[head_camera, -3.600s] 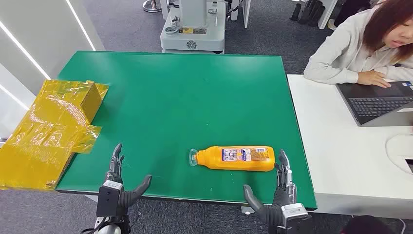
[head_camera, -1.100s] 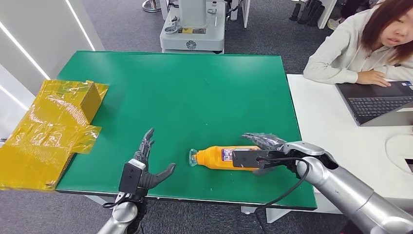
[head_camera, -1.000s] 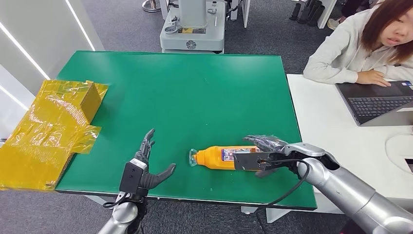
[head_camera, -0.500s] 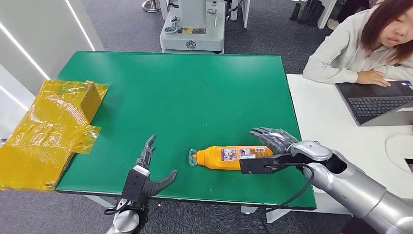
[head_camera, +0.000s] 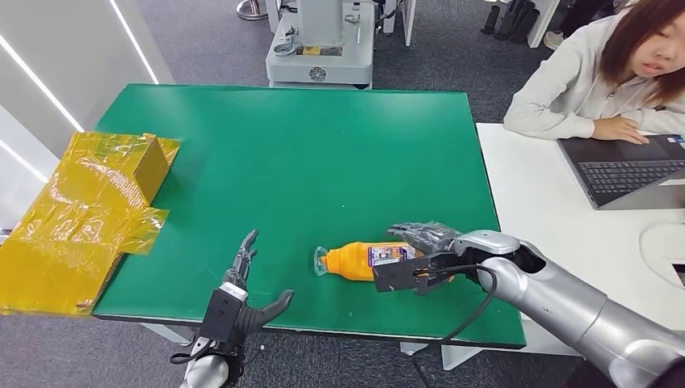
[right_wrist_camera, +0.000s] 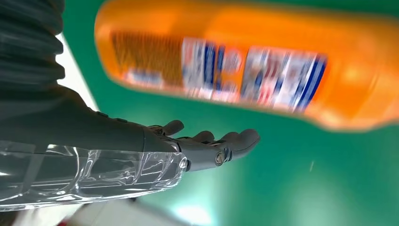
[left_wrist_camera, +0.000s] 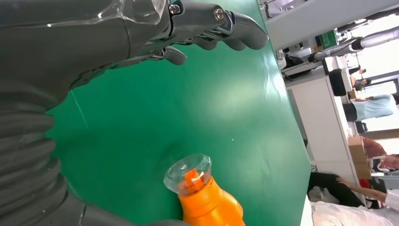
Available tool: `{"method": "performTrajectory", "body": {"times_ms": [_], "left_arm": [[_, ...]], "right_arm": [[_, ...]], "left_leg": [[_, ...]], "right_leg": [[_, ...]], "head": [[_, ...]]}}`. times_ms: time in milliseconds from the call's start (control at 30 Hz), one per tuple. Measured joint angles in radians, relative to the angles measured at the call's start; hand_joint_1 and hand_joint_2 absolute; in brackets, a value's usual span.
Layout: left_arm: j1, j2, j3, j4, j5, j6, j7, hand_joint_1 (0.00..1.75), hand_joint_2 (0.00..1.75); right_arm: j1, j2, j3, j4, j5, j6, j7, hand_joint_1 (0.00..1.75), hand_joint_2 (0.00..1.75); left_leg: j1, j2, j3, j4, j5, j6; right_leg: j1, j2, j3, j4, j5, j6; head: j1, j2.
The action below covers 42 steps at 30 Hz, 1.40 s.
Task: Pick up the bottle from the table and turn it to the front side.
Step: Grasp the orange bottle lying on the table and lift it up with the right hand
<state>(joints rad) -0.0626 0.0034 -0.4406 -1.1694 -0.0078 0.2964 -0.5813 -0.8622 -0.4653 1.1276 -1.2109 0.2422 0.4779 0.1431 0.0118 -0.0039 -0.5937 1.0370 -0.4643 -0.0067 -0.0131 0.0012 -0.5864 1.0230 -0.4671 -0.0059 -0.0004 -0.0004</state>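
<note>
In the head view, the orange bottle (head_camera: 380, 260) lies on its side on the green surface (head_camera: 307, 162), near the front edge. Its long axis runs across the surface from side to side, and its clear cap points toward the left hand (head_camera: 242, 299). A white and blue label faces upward, but the writing on it is too small to read. The right hand (head_camera: 424, 250) is over the base end of the bottle. Its dark fingers stretch out beyond the far side of the body and the thumb lies at the near side; I cannot tell from here if they really grip it. The left hand stands well apart from the cap, at the front edge, with fingers spread and nothing in it. Beyond the left hand, on its outer side, lies a yellow wrapped box (head_camera: 81, 210). A person (head_camera: 598, 81) sits at a white desk (head_camera: 565, 242) with a laptop (head_camera: 630, 166), beyond the right hand.

In the left wrist view, the clear cap and orange neck of the bottle (left_wrist_camera: 202, 197) appear in front of the left hand (left_wrist_camera: 141, 28), apart from it. The fingers are stretched out and hold nothing.

In the right wrist view, the bottle (right_wrist_camera: 226, 70) is blurred; the label has blue, white and brown blocks, but no word can be read. The fingers (right_wrist_camera: 221, 143) of the right hand (right_wrist_camera: 155, 141) are extended with a green gap between them and the bottle, so the hand is not closed on it.
</note>
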Motion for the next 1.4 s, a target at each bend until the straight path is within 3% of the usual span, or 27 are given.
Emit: {"method": "performTrajectory", "body": {"times_ms": [133, 367, 667, 933, 1167, 1400], "left_arm": [[0.000, 0.000, 0.000, 0.000, 0.020, -0.008, -0.004, 0.00, 1.75], [0.003, 0.000, 0.000, 0.000, 0.038, 0.005, -0.008, 0.00, 1.75], [0.028, 0.000, 0.000, 0.000, 0.057, 0.042, -0.009, 0.00, 1.75], [0.032, -0.003, 0.003, 0.005, 0.069, 0.057, -0.015, 0.00, 1.75], [0.033, -0.020, 0.021, 0.006, 0.067, 0.062, -0.018, 0.00, 1.75], [0.036, -0.030, 0.037, 0.005, 0.049, 0.052, -0.012, 0.00, 1.75]], "right_arm": [[-0.028, 0.012, 0.029, 0.041, -0.095, 0.078, 0.010, 0.00, 1.75], [-0.077, 0.012, 0.084, 0.072, -0.080, 0.106, 0.021, 0.00, 1.75], [-0.086, -0.021, 0.140, 0.078, 0.108, -0.034, -0.011, 0.00, 1.75], [-0.087, -0.051, 0.182, 0.048, 0.235, -0.100, -0.013, 0.00, 1.75], [-0.087, -0.058, 0.206, 0.019, 0.279, -0.106, -0.011, 0.00, 1.75], [-0.083, -0.058, 0.207, 0.012, 0.233, -0.054, -0.010, 0.00, 1.75]], "left_leg": [[0.000, 0.000, 0.000, 0.000, 0.000, 0.000], [0.000, 0.000, 0.000, 0.000, 0.000, 0.000], [0.000, 0.000, 0.000, 0.000, 0.000, 0.000], [0.000, 0.000, 0.000, 0.000, 0.000, 0.000], [0.000, 0.000, 0.000, 0.000, 0.000, 0.000], [0.000, 0.000, 0.000, 0.000, 0.000, 0.000]], "right_leg": [[0.000, 0.000, 0.000, 0.000, 0.000, 0.000], [0.000, 0.000, 0.000, 0.000, 0.000, 0.000], [0.000, 0.000, 0.000, 0.000, 0.000, 0.000], [0.000, 0.000, 0.000, 0.000, 0.000, 0.000], [0.000, 0.000, 0.000, 0.000, 0.000, 0.000], [0.000, 0.000, 0.000, 0.000, 0.000, 0.000]], "head": [[0.000, 0.000], [0.000, 0.000], [0.000, 0.000], [0.000, 0.000], [0.000, 0.000], [0.000, 0.000]]}}
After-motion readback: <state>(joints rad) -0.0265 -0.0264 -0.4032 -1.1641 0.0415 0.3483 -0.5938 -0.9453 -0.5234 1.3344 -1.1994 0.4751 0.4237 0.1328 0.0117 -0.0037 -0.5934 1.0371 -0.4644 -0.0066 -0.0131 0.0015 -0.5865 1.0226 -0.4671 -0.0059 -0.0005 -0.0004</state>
